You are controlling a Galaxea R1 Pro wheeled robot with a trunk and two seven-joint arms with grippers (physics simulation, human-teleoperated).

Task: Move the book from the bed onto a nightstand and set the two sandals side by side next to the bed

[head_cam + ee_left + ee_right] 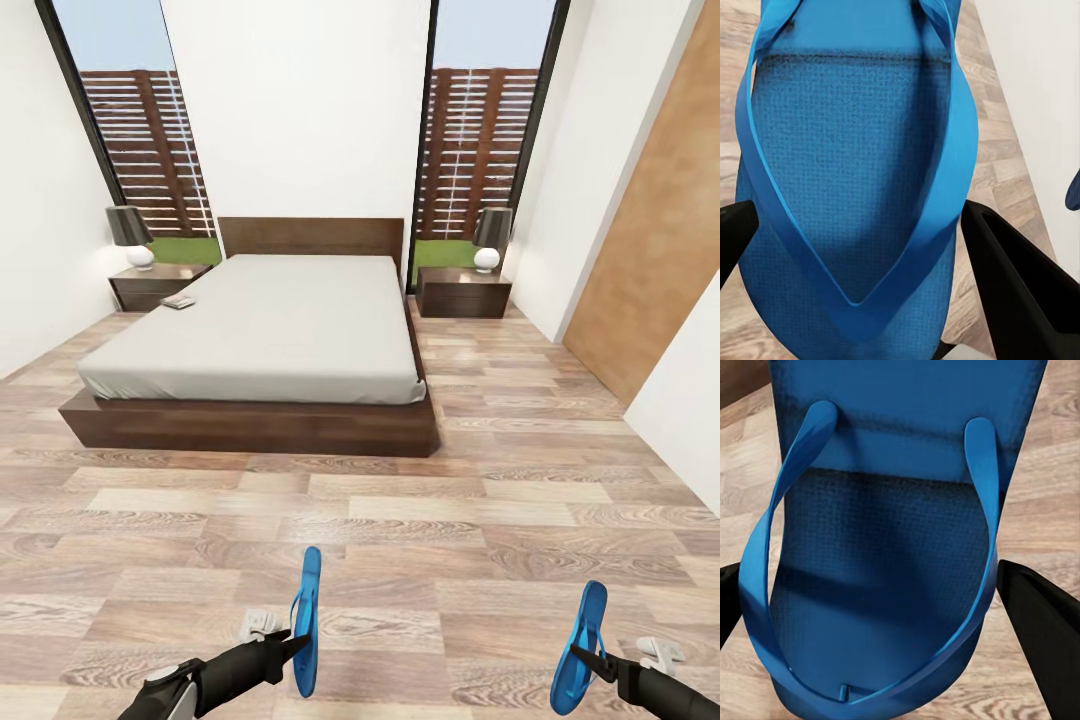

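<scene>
left end effector [292,645] clamped on one blue sandal [306,622], held on edge, sole vertical, above wood floor [400,540]. right end effector [598,662] grips other sandal [579,648] same way. both carried near robot, well apart from bed [260,340] ahead, likely so both can be set down together beside it. wrist views: black fingers [1012,277] flank each sole. book [178,301] lies at bed's far left edge, just beside left nightstand [155,284]; right nightstand [462,291] far right. book step not yet done.
</scene>
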